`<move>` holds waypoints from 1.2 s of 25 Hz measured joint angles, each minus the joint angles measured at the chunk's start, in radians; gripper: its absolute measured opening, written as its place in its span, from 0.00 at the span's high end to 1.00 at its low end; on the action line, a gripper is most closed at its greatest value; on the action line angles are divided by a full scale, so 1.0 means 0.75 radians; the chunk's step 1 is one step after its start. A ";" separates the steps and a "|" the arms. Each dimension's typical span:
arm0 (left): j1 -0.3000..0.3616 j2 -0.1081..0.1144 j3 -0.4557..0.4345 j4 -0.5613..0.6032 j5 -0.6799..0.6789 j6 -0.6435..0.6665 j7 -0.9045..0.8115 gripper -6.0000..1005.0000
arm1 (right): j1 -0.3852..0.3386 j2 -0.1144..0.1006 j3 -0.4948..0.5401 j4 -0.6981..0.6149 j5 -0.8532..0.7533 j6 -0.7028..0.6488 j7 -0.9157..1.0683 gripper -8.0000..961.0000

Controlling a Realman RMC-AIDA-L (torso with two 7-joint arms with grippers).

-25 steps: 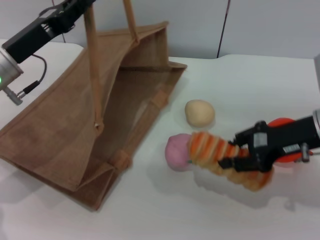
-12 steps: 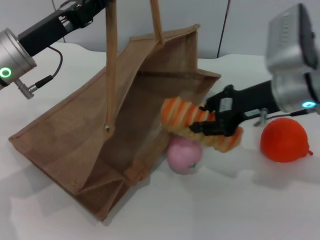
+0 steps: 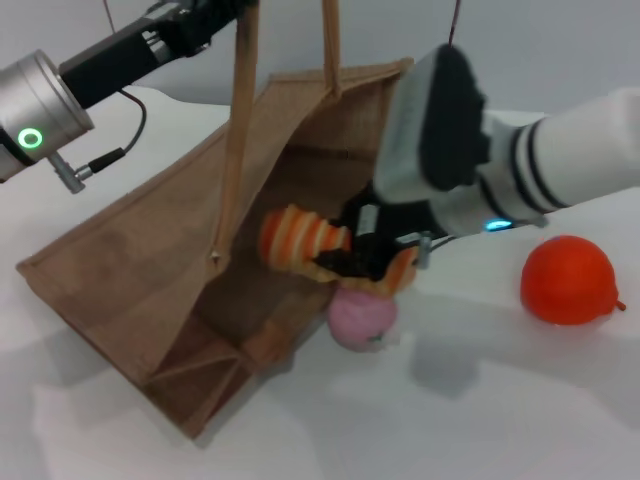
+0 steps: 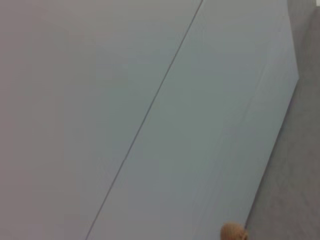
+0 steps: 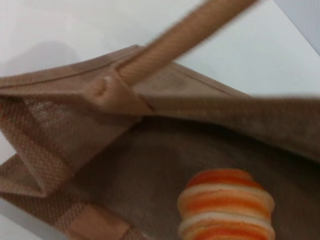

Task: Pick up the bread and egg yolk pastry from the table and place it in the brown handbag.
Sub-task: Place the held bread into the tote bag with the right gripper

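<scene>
the table [image 3: 480,400] is white, and the biggest thing on it is the bag [image 3: 130,280], a tan woven tote lying tilted with its mouth gaping toward the right. its two handles [image 3: 240,110] run straight up to the top left, where the left arm [image 3: 60,90] reaches in; the left gripper [image 3: 205,12] sits at the handles near the picture's upper edge, and it cannot be told whether its fingers are closed on them.

the right arm [image 3: 540,160] comes in from the right, its wrist over the bag's far rim. the right gripper [image 3: 355,250] is clamped on the bread [image 3: 300,240], holding it level with the striped front end poking inside the bag's mouth, above the inner wall, and the back end just outside. the right wrist view shows that end of the bread [image 5: 227,207] against the woven inside, below the rim and a handle's stitched base.

an orange fruit [image 3: 567,280] sits well apart on the right. a pink ball [image 3: 362,318] lies on the table just beneath the gripper, touching the bag's edge. the pastry is not visible in any view.
</scene>
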 joint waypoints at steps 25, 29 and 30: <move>-0.080 -0.018 0.000 -0.004 0.092 -0.055 -0.045 0.84 | 0.020 0.000 -0.739 0.076 -0.016 1.133 0.019 0.64; -0.080 -0.026 -0.010 0.002 0.084 -0.080 -0.044 0.84 | 0.020 0.002 -0.842 0.153 -0.016 1.299 0.018 0.64; -0.079 -0.026 -0.014 0.004 0.080 -0.087 -0.044 0.84 | 0.020 0.003 -0.853 0.164 -0.016 1.321 0.018 0.64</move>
